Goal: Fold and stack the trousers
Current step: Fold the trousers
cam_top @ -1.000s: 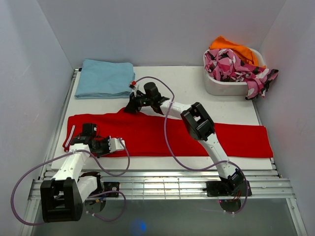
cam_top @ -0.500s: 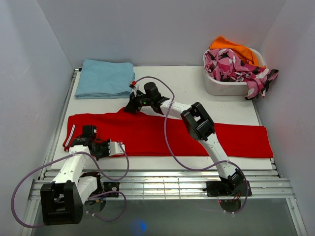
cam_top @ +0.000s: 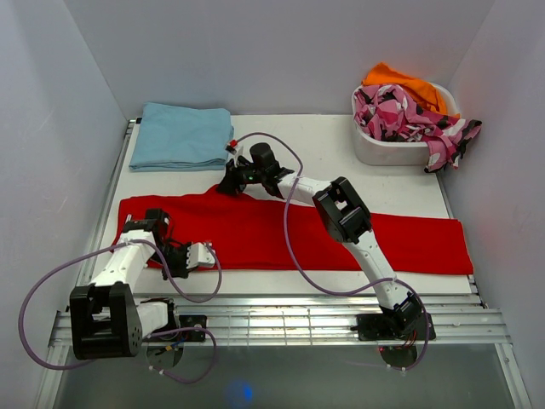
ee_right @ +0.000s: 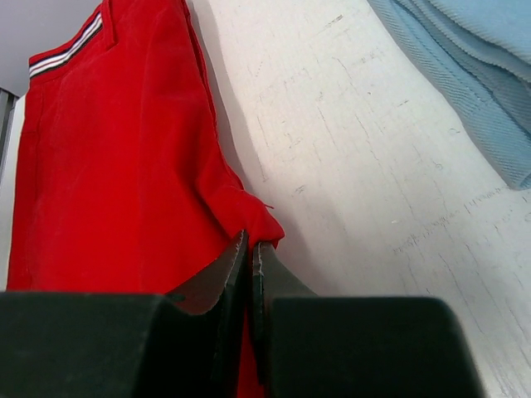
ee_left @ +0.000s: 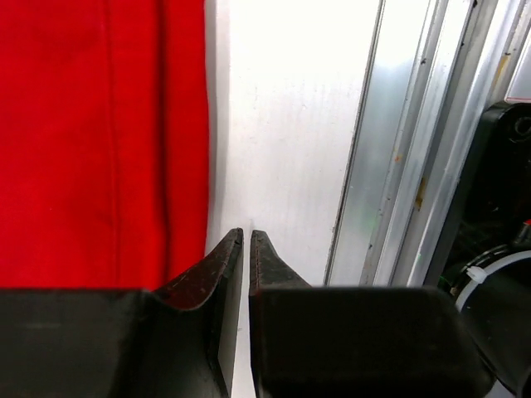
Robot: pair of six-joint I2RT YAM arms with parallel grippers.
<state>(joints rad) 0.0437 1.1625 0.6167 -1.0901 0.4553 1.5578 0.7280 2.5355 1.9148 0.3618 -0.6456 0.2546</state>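
I see the trousers (cam_top: 255, 239) lying flat in 1 long red band across the white table (cam_top: 341, 153), waistband toward the left, legs reaching the right side. My right gripper (ee_right: 250, 240) sits at their far edge, jaws pressed together on a small peak of red fabric. My left gripper (ee_left: 246, 236) is at the near edge by the waist end; its jaws are almost together with only a thin slit, nothing between them, tips over bare table just beside the red hem. A folded light blue garment (cam_top: 180, 136) lies at the far left. At the far right, a white bin (cam_top: 383, 152) holds a patterned garment (cam_top: 400, 115).
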